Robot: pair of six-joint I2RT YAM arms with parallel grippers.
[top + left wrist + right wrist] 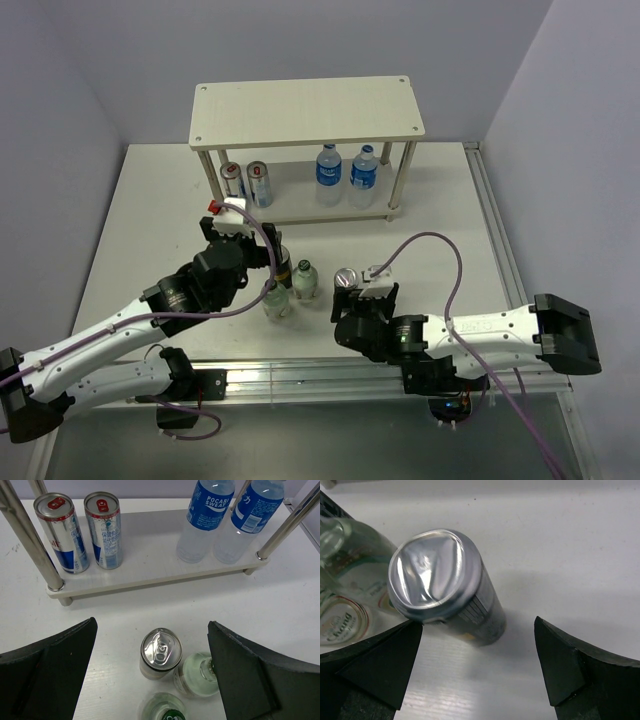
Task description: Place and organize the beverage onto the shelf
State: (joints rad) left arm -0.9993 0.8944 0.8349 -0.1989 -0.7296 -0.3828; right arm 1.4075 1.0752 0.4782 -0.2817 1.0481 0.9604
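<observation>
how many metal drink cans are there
4. Two slim blue-and-silver cans at the left end of the pale shelf's lower board; one silver-topped can on the white table before the left gripper; another silver-topped can before the right gripper. None seems hidden.

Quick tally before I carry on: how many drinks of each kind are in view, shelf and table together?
Cans: 4
Plastic bottles: 2
Glass bottles: 2
Total: 8

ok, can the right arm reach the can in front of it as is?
Likely yes: its end effector is open and needs a small shift left to line up on the can, nothing between; bottles crowd one side.
</observation>
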